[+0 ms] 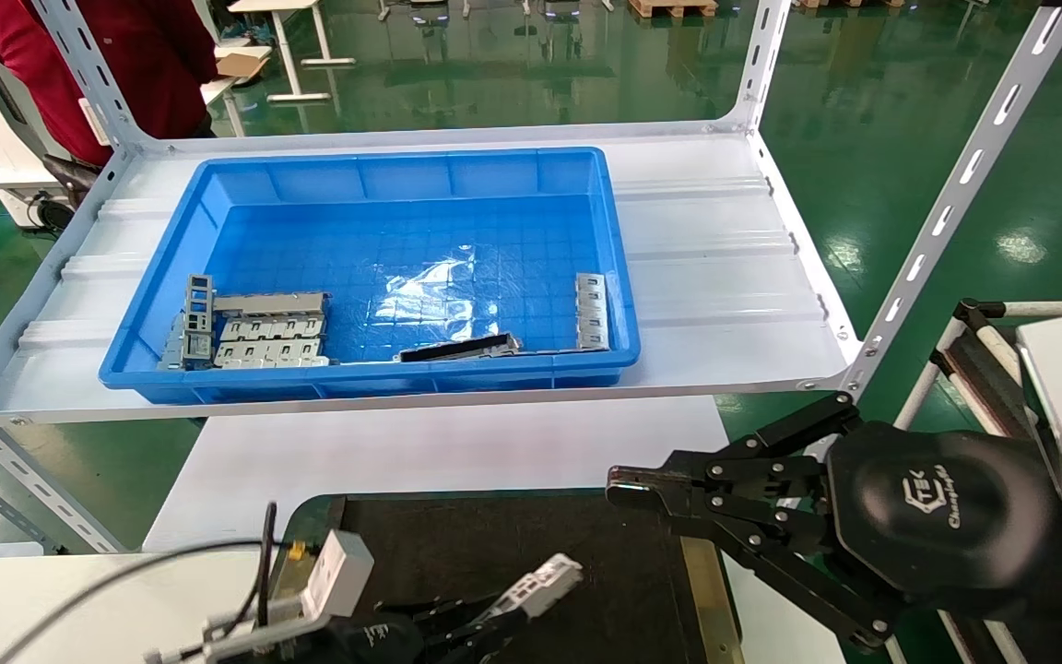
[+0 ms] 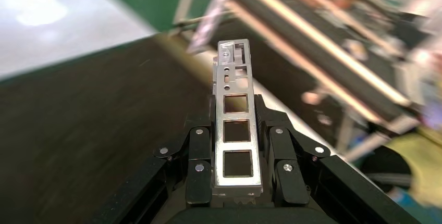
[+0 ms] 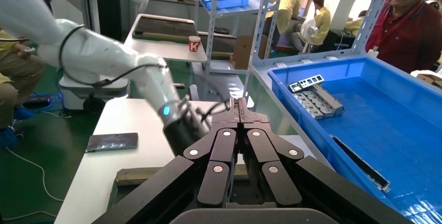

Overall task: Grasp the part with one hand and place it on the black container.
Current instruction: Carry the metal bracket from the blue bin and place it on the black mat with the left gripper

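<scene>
Our left gripper [image 1: 503,613] sits low and near, its fingers [image 2: 200,153] clamped on either side of the metal bar [image 2: 235,130]; off to its right and higher, our right gripper [image 1: 628,484] hovers with fingertips pressed together

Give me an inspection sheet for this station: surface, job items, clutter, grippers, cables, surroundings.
Surface: white shelf carries the blue bin; black tray sits on the white table below.
Job's things: metal part is clamped in the left gripper, above the black tray, not yet set down.
Clutter: stacked grey plates, a black strip and one more grey part lie in the blue bin.
Grippers: left gripper shut on the metal part; right gripper shut, empty, over the tray's right edge.
Cables: black cable runs to the left wrist.
Surroundings: green floor; person in red stands beside the shelf.
</scene>
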Robot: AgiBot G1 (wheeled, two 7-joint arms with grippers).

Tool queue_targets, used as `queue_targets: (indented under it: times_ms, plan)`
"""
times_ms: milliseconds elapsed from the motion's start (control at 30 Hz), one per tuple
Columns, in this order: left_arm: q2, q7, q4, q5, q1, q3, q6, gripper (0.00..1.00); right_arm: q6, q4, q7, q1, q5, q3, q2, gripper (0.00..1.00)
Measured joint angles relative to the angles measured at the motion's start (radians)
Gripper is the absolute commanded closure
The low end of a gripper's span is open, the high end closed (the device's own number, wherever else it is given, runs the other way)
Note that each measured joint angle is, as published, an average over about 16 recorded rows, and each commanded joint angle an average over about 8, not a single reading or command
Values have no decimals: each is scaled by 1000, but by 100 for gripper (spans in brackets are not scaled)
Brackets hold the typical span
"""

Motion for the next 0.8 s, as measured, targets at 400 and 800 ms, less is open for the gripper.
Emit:
queue_targets:
  times_ms: [400, 800]
  plan:
    - [204, -146, 14, 138, 79, 44, -520, 100, 0, 0, 0, 0, 0, 0, 0, 100]
    - [373, -264, 148, 145, 11, 106, -823, 100, 0, 0, 0, 0, 0, 0, 0, 100]
